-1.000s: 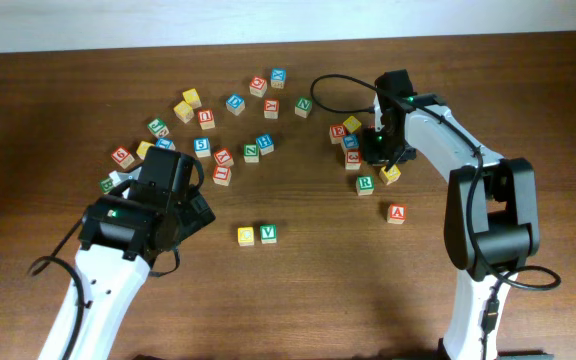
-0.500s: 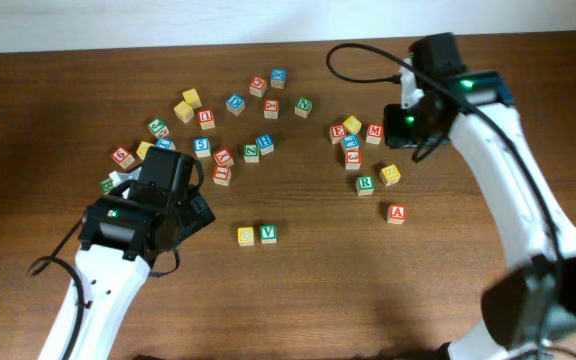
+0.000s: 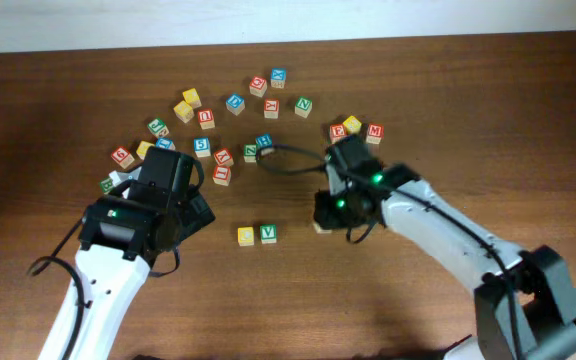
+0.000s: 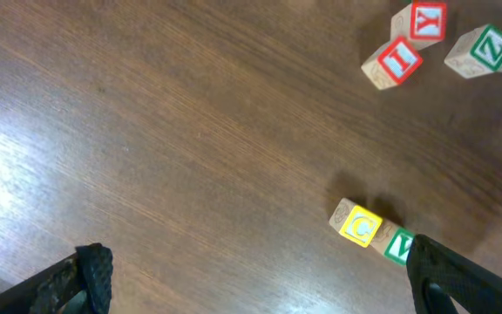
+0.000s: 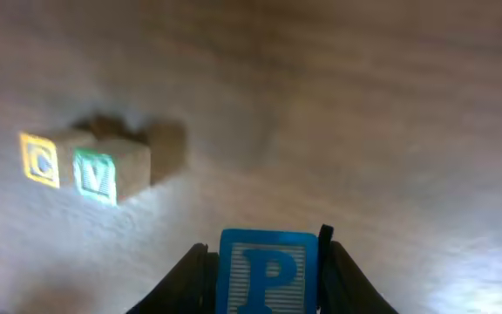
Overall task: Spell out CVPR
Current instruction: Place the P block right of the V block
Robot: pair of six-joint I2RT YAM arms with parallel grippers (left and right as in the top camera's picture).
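Right wrist: R tool [image 5: 264, 272] clamps 1 P [image 5: 268, 283]; 2 cubes C [image 5: 40, 160], V [image 5: 98, 174] close together; L tool [image 4: 264, 288] spread.

There are two arms, the left arm [image 3: 103, 275] and the right arm [image 3: 443, 235]. About twenty-four letter cubes [image 3: 206, 118] show from overhead: twenty-one scattered from 9 to 1 o'clock, one yellow C cube [image 3: 246, 236], one green V cube [image 3: 268, 234], one blue P cube [image 5: 267, 272].

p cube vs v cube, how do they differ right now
The P cube has a blue face; the V cube has a green one. The P cube is clamped in the right gripper; the V cube sits free on the table. The V cube is close to the yellow C cube; the P cube is apart from both. Both are small wooden letter cubes.
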